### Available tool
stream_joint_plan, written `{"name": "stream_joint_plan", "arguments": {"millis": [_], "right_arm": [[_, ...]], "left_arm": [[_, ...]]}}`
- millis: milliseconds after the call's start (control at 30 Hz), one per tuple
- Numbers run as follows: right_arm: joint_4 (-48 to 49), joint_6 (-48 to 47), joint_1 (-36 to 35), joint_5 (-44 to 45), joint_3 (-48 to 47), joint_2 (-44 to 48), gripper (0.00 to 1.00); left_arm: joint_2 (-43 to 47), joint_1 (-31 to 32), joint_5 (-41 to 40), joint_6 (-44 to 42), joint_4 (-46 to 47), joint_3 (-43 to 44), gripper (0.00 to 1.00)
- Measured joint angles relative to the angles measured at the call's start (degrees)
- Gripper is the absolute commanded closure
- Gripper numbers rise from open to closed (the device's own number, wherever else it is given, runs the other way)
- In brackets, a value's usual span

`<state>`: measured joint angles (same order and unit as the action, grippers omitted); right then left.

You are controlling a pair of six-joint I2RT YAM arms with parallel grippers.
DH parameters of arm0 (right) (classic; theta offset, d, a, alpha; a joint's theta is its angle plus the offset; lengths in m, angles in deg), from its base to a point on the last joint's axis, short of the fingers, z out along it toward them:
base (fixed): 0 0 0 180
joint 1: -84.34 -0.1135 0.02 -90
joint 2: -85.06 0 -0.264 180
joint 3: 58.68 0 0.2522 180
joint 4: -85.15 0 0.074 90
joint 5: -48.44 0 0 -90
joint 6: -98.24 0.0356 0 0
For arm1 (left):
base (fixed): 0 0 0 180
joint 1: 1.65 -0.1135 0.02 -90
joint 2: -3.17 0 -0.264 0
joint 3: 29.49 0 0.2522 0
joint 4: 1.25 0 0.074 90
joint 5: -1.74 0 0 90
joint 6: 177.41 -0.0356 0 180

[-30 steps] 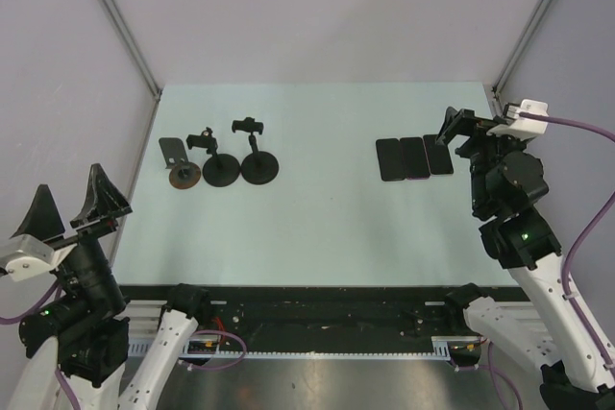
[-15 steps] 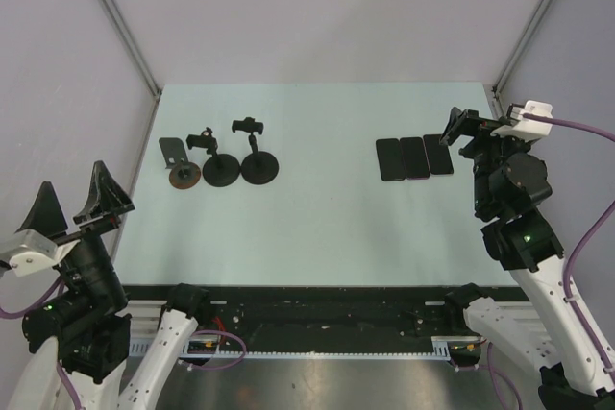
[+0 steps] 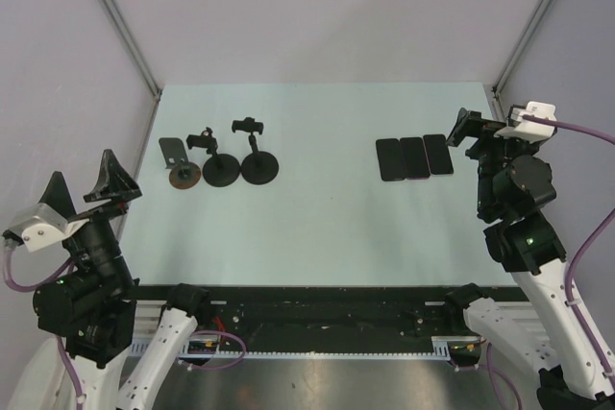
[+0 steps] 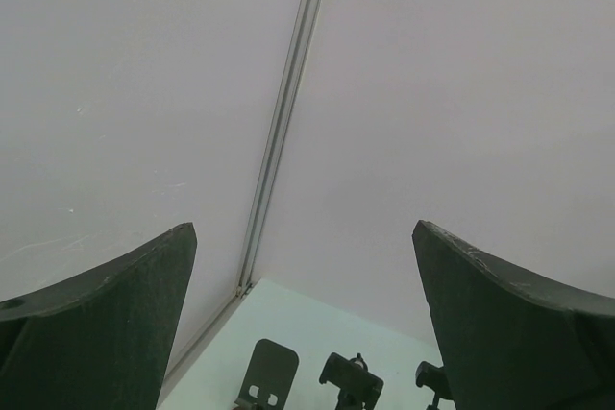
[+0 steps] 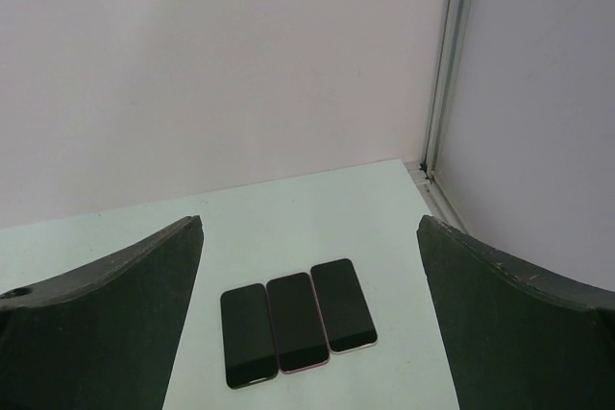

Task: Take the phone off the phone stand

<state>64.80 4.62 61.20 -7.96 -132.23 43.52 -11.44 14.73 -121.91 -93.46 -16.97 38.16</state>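
Observation:
Three dark phones lie flat side by side on the right of the table: the left phone [image 3: 388, 159] [image 5: 248, 334], the middle phone [image 3: 413, 157] [image 5: 297, 322] and the right phone [image 3: 438, 154] [image 5: 343, 305]. Three stands sit at the left: a flat plate stand [image 3: 177, 163] [image 4: 269, 373] and two black clamp stands [image 3: 215, 161] [image 3: 257, 155]; both clamps show in the left wrist view. No stand holds a phone. My left gripper [image 3: 85, 189] [image 4: 303, 229] is open and empty, raised near the table's left front. My right gripper [image 3: 468, 129] [image 5: 309, 223] is open and empty, above and right of the phones.
Lilac walls with metal corner posts [image 3: 120, 26] [image 3: 533, 26] close in the pale green table [image 3: 317, 208]. A black rail [image 3: 317, 306] runs along the front edge between the arm bases.
My right gripper has drawn back to the right, away from the phones. My left arm has shifted slightly right and toward the table. The phones and stands have not moved.

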Motion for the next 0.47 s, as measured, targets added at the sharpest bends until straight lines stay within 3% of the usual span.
{"name": "stream_joint_plan", "arguments": {"millis": [467], "right_arm": [[0.0,-1.1,0.6,0.3,0.0,0.4,0.00]], "left_arm": [[-1.6,0.0,-0.9,1.2,0.0,-0.7,0.00]]}}
